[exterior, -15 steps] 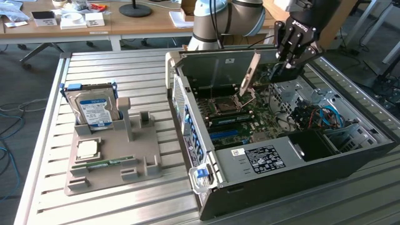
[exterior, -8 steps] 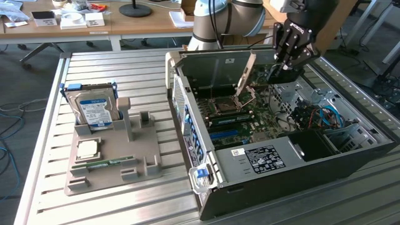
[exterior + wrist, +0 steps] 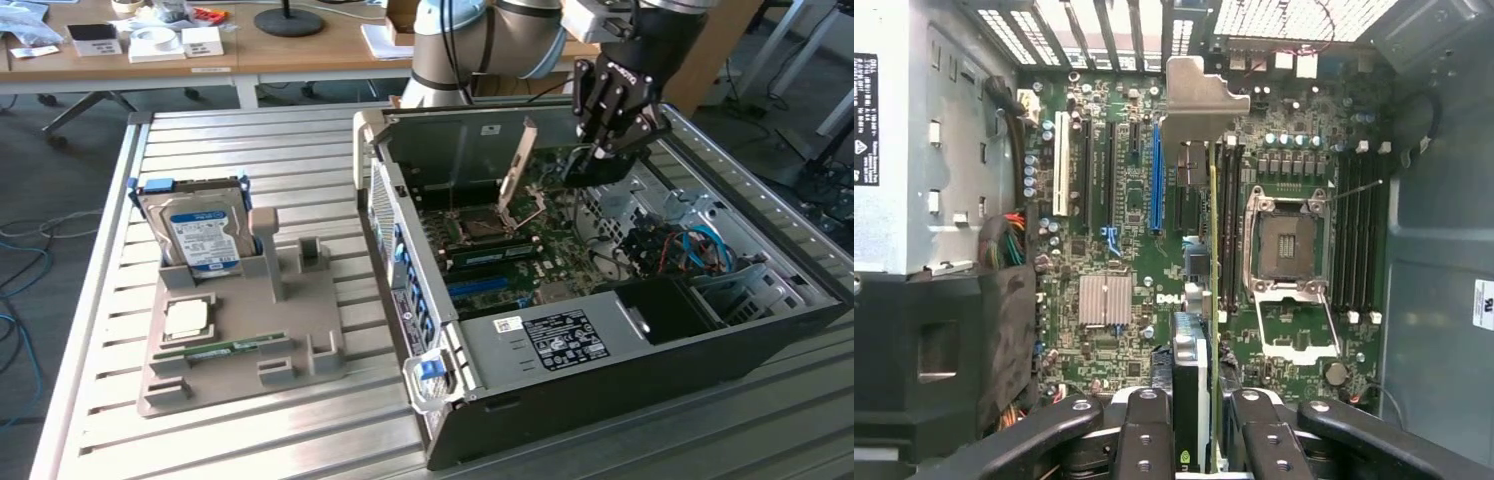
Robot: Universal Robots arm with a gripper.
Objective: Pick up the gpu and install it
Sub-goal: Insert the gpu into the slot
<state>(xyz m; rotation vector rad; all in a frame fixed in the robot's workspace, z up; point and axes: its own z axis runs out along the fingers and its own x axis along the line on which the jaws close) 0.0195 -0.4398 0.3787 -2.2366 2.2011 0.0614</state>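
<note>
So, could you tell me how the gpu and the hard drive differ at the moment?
The gpu is clamped in the gripper above the motherboard; the hard drive sits in the grey holder outside the case. The gpu is a slim dark card with a silver bracket; the hard drive is boxy, blue-white labelled. Both are edge-down.

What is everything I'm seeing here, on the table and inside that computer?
table: one, silver slatted metal, under everything
computer case: one, black and silver, open, exterior view's right
motherboard: one, green, inside the case
gpu: one, black with silver bracket, between the fingers, over the motherboard
tray: one, grey, exterior view's left
hard drive: one, silver, blue-white label, upright in the tray
processor chip: one, silver, flat on the tray
memory stick: one, green, lying on the tray
robot arm: one, pale grey, behind the case
fingers: two, black, closed on the gpu
</note>
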